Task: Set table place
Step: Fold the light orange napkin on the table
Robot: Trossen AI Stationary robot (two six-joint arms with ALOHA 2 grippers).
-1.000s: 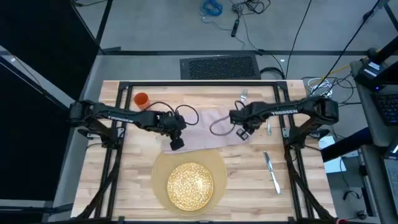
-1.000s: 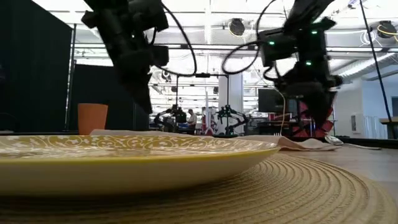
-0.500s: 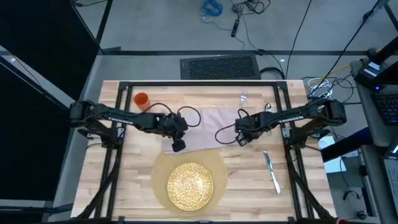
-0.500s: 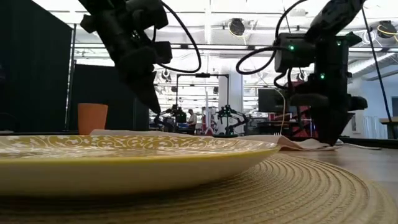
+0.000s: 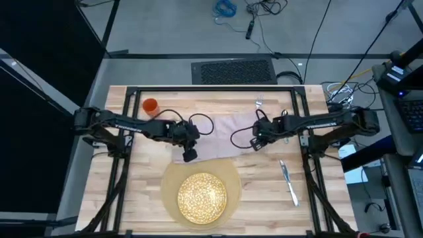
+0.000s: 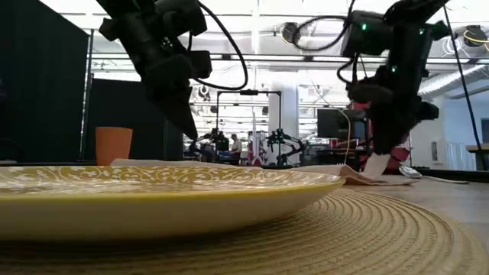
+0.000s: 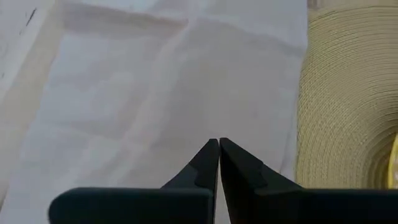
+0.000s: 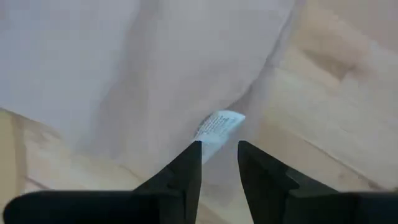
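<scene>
**Right gripper drops onto the napkin's right edge**

Since a second ago the right arm has drawn back toward the right of the high frame and come down, while the left arm has hardly shifted.

High view: the napkin (image 5: 221, 137) lies centre frame, its long axis running left to right, just above the tan mat (image 5: 173, 176) and plate (image 5: 201, 196). The left gripper (image 5: 188, 154) sits over its lower left corner, the right gripper (image 5: 255, 142) at its right edge. Each arm is nearest its own end. The knife (image 5: 289, 183) lies lower right, the orange cup (image 5: 150, 105) upper left, the fork (image 5: 258, 102) near the top.

Low view: the right gripper (image 6: 377, 163) reaches down to the cloth at right of frame; the left gripper (image 6: 188, 128) hangs above it, left of centre.

Left wrist view: the fingers are pressed together with nothing between, the napkin (image 7: 155, 87) spread ahead and the mat (image 7: 348, 99) on the frame's right.

Right wrist view: the fingers stand slightly apart, straddling a white tag (image 8: 217, 127) at the napkin's hem, the bare table (image 8: 329, 124) on the right; a pinch there looks the likely next move
</scene>
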